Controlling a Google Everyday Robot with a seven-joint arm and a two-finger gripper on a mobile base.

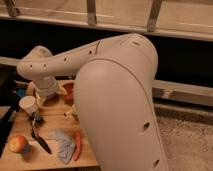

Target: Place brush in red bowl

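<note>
The brush (pixel 39 136) lies on the wooden table (pixel 30 160) at the front left, its black handle pointing toward the front and its dark bristle head (pixel 35 120) near the white cup. The red bowl (pixel 68 91) stands at the back of the table, mostly hidden behind my arm. My gripper (pixel 42 95) hangs from the wrist over the table's back left, between the white cup and the red bowl, above and behind the brush. It holds nothing that I can see.
A white cup (pixel 27 104) stands at the left, an apple (pixel 17 143) at the front left. A grey cloth (pixel 62 146) and an orange carrot (pixel 77 145) lie at the front. A pale yellow object (pixel 70 113) lies mid-table. My big white arm (pixel 115 100) blocks the right side.
</note>
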